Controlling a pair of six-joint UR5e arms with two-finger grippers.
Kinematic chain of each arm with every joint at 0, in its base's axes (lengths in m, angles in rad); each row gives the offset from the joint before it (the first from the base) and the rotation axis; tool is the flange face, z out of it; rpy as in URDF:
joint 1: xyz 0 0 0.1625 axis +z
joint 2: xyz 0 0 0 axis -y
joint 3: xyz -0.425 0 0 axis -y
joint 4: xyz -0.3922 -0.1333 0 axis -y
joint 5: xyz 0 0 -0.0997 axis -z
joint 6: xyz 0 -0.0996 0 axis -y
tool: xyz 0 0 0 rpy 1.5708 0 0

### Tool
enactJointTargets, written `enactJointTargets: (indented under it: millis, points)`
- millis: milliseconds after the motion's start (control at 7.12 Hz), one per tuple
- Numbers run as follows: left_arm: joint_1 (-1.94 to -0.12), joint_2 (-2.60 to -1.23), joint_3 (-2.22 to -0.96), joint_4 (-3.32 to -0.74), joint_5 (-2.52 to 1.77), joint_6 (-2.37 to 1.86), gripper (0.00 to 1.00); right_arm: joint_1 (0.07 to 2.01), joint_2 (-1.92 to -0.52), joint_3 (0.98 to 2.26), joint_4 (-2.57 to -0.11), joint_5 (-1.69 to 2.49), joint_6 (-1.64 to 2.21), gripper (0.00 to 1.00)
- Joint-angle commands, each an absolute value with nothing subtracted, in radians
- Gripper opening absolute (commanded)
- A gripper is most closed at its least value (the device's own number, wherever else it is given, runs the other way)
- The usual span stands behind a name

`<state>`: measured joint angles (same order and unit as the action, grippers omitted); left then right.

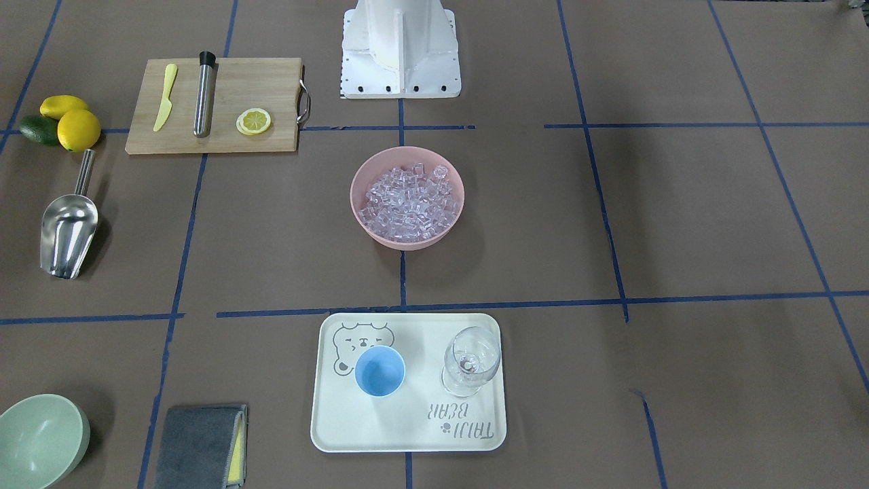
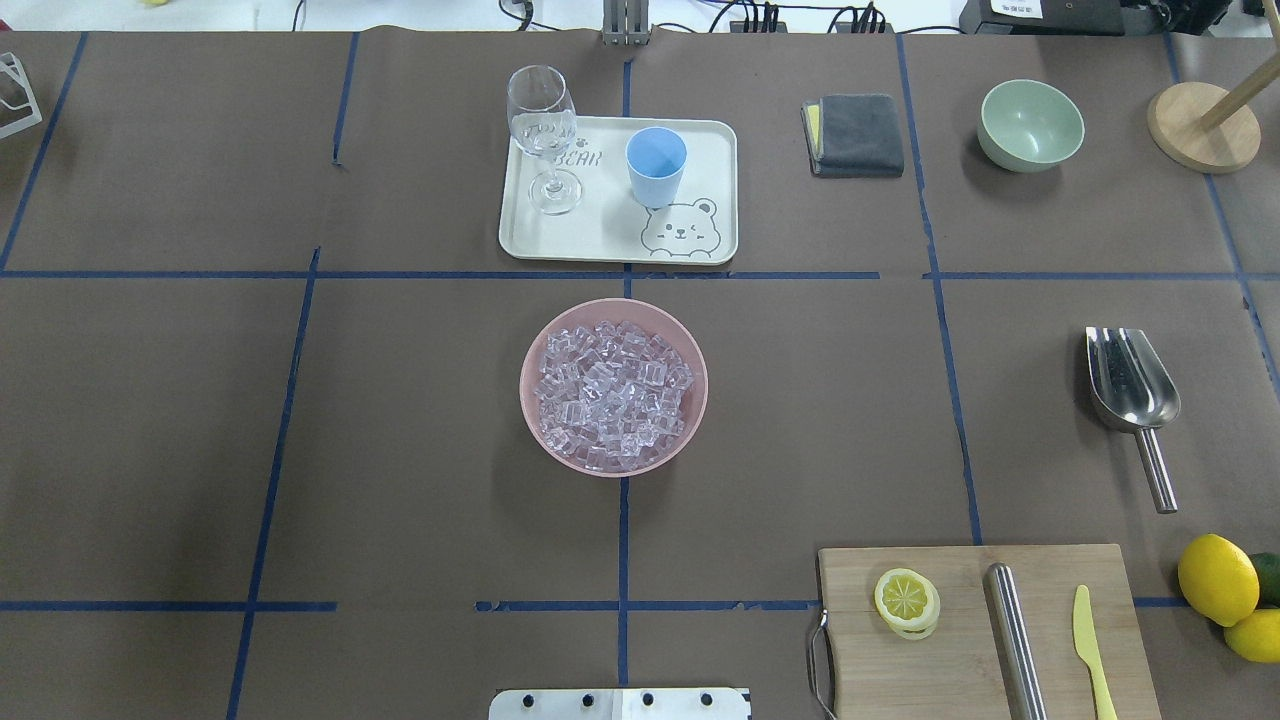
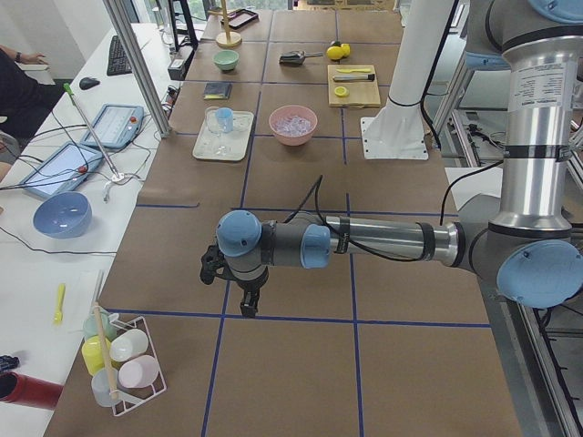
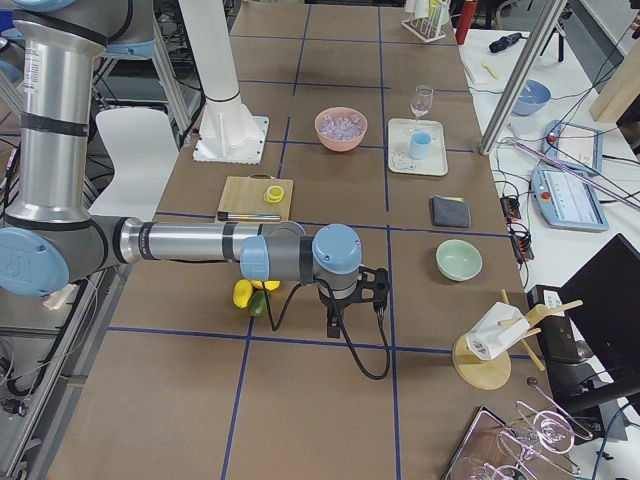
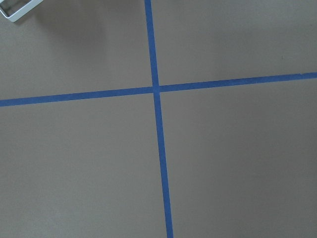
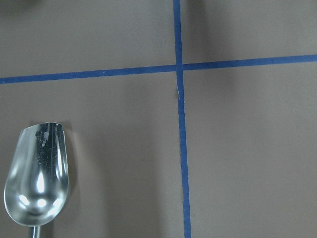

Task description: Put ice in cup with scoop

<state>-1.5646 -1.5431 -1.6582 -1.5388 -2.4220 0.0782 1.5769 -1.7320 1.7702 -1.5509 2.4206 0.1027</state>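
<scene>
The ice [image 2: 613,392] fills a pink bowl [image 2: 532,400] at the table's middle. The light-blue cup [image 2: 656,165] stands upright and empty on a cream tray [image 2: 610,228] at the far side. The steel scoop [image 2: 1132,385] lies on the table at the right, handle toward the robot; its trough shows in the right wrist view [image 6: 37,173]. My left gripper [image 3: 247,306] shows only in the exterior left view, high over bare table far from everything. My right gripper [image 4: 334,322] shows only in the exterior right view, hanging near the scoop's area. I cannot tell whether either is open or shut.
A wine glass [image 2: 543,135] stands on the tray beside the cup. A cutting board [image 2: 960,660] with a lemon slice, a steel cylinder and a yellow knife lies near right. Lemons [image 2: 1218,580], a green bowl [image 2: 1031,125], a grey cloth [image 2: 855,133] and a wooden stand [image 2: 1200,125] sit at the right.
</scene>
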Motion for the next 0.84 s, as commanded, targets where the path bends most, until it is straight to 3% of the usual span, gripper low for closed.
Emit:
enactJointTargets:
  millis: [0, 281, 702]
  points:
    - [-1.565, -1.543, -1.664, -1.539, -2.421, 0.078, 1.00, 1.577, -1.732, 1.778, -1.551, 2.422, 0.101, 1.00]
    - [-1.565, -1.543, -1.672, -1.539, -2.421, 0.078, 1.00, 1.577, -1.729, 1.798, -1.551, 2.425, 0.112, 1.00]
    - [-1.556, -1.554, -1.833, -1.583, -2.433, 0.083, 1.00, 1.572, -1.691, 1.828, -1.542, 2.439, 0.115, 1.00]
